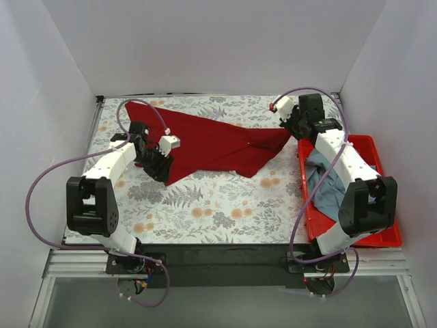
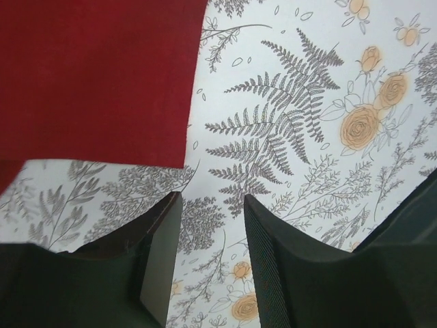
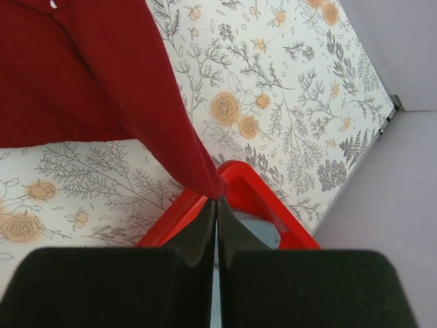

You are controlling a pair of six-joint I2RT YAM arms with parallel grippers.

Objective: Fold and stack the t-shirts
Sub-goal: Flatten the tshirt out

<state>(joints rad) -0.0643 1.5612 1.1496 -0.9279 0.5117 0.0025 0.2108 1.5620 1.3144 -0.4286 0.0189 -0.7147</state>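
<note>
**Table** (image 1: pixel 205 212): red shirt (image 1: pixel 212 143) lies rumpled across the far half. **Bin** (image 1: pixel 386 229), at the right edge, holds the grey shirt (image 1: pixel 326 188). **Right gripper** (image 3: pixel 216 203): clamped on the red shirt's right corner. **Left gripper** (image 2: pixel 212 205): parted and empty, just short of the left hem. Flattening likely needs a low, even pull. The near half offers room, while the bin rim crowds the right.

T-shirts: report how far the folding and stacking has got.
Done: the dark red t-shirt is out on the table, with no neat fold visible. In hand: the right pincer is shut on its corner; the left pincer hangs open beside its other edge. Left: the grey-blue t-shirt lies crumpled in the red bin; both folds and the stack are not yet done.
</note>
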